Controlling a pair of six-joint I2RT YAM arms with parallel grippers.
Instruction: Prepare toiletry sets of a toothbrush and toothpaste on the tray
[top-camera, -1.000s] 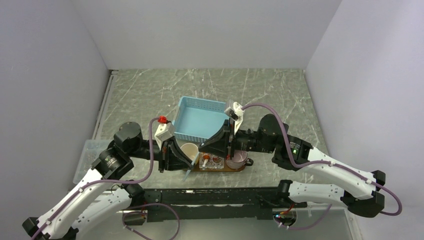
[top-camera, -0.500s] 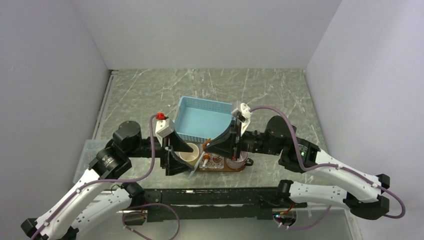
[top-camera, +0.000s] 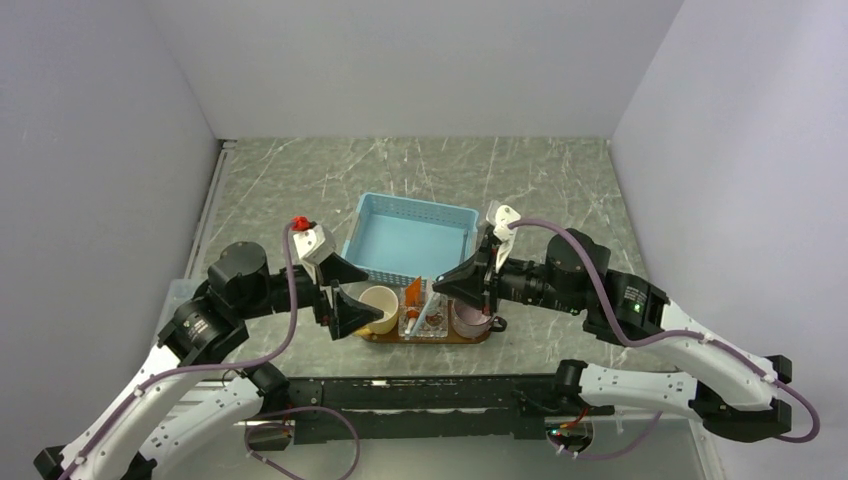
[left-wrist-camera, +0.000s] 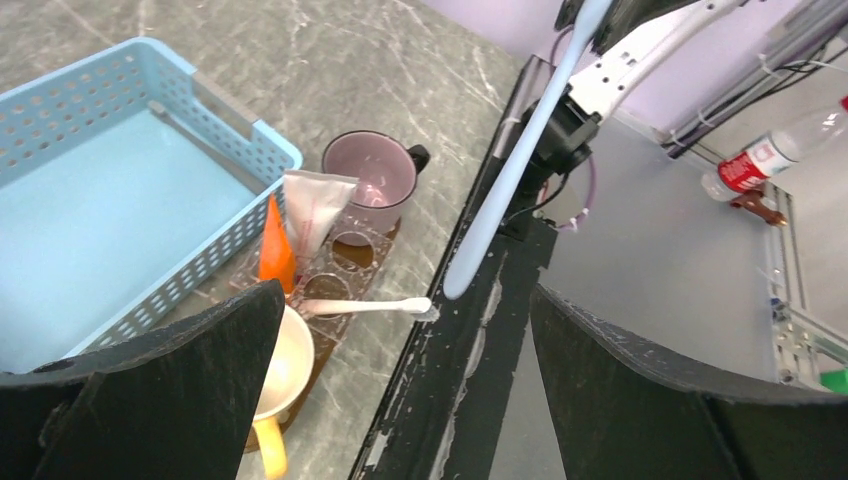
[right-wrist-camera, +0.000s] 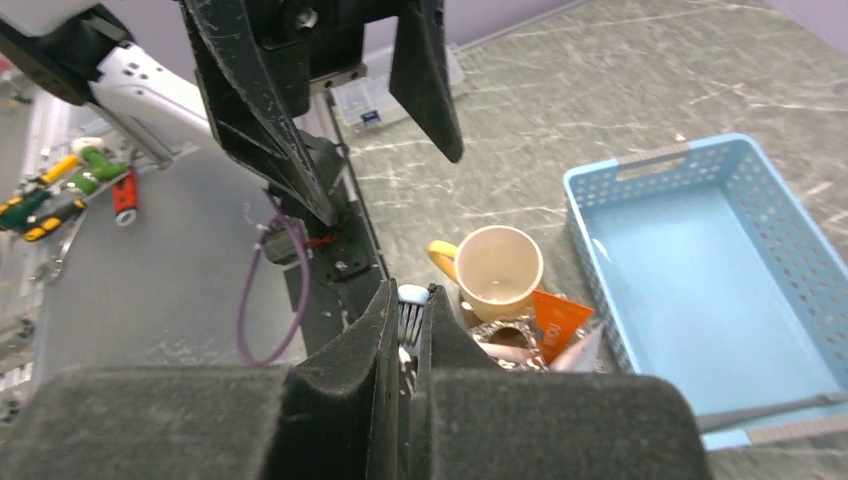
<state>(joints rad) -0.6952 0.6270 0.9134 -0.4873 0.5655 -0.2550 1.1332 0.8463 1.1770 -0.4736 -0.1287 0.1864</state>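
Note:
My right gripper (right-wrist-camera: 412, 318) is shut on the bristle head of a pale blue toothbrush (left-wrist-camera: 515, 165), whose handle hangs down over the table's near edge. To its left, my left gripper (top-camera: 345, 292) stands wide open and empty. The brown tray (top-camera: 472, 338) carries a cream mug (top-camera: 378, 303), a clear rack (left-wrist-camera: 340, 268) and a purple mug (left-wrist-camera: 370, 180). An orange tube (left-wrist-camera: 275, 245) and a white tube (left-wrist-camera: 315, 205) stand in the rack. A white toothbrush (left-wrist-camera: 360, 306) lies across the rack, its head past the tray's edge.
The blue basket (top-camera: 410, 240) sits just behind the tray and looks empty. A black rail (top-camera: 420, 392) runs along the table's near edge. A clear plastic box (top-camera: 172, 305) lies at the left under my left arm.
My left gripper has opened, let go of the pale blue toothbrush and drawn back to the left. My right gripper has moved right, still shut on the brush head.

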